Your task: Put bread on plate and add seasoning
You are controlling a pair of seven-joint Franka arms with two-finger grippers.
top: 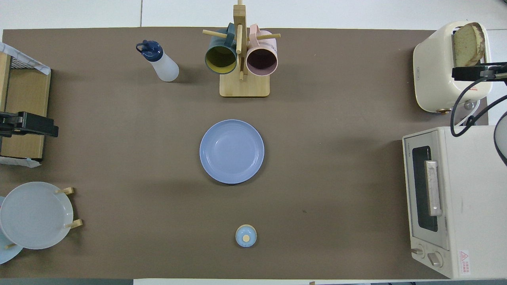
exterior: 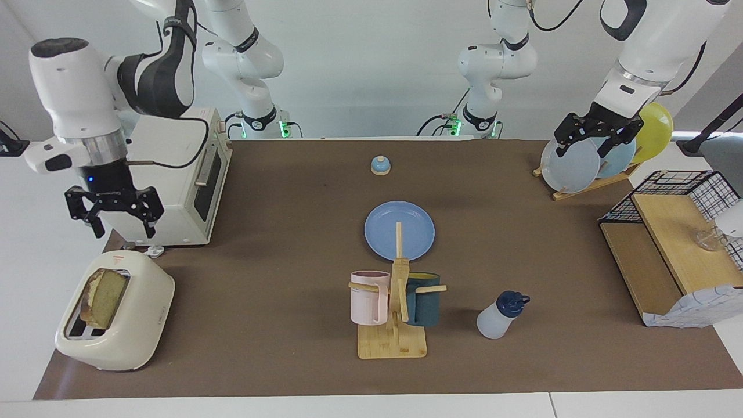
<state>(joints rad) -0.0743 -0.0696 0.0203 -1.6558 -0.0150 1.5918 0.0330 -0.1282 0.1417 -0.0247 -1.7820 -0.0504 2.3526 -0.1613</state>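
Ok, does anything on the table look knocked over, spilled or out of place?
Nothing stands out. The tan toast slice sits in the cream toaster, the round blue plate lies flat and bare, and the whitish navy-capped bottle stands beside the wooden mug rack.

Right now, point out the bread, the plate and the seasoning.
bread (exterior: 104, 297): facing view, face of the slice.
plate (top: 231, 151): overhead view, centre of the plate.
seasoning (exterior: 494, 320): facing view, bottle body.

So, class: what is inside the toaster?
A slice of bread stands in one slot of the toaster, its upper part sticking out. Its lower part is hidden inside the housing.
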